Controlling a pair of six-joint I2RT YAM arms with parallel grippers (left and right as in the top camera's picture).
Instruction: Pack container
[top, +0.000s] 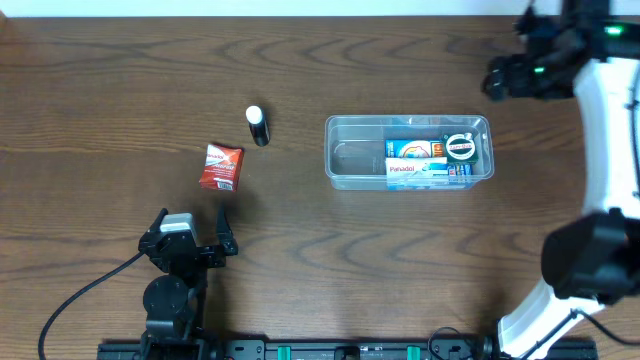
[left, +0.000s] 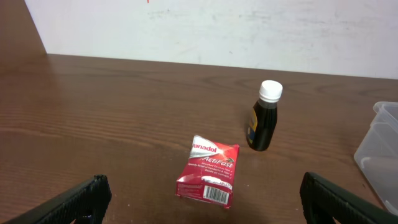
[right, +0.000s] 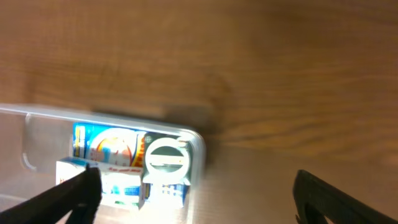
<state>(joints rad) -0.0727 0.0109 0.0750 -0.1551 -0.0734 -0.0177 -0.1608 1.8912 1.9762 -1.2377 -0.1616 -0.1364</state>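
The container (top: 349, 157), a clear tub, sits right of centre and holds a blue box (top: 415, 149), a white Panadol box (top: 414, 171) and a round green-and-white item (top: 460, 147). My right gripper (top: 503, 77) hovers past the tub's far right corner, open and empty. In the right wrist view the container's corner (right: 198, 144) and the round item (right: 165, 159) lie below the wide-apart fingers (right: 69, 198). My left gripper (top: 194, 228) stands open near the front left. A red Panadol packet (left: 209, 177) lies just ahead of it, with nothing between the fingers.
A small dark bottle (top: 258, 126) with a white cap stands beyond the red packet (top: 220, 167); the bottle (left: 264, 117) is upright in the left wrist view. The container's edge (left: 380, 144) shows at the right there. A black cable (top: 90, 290) trails off front left.
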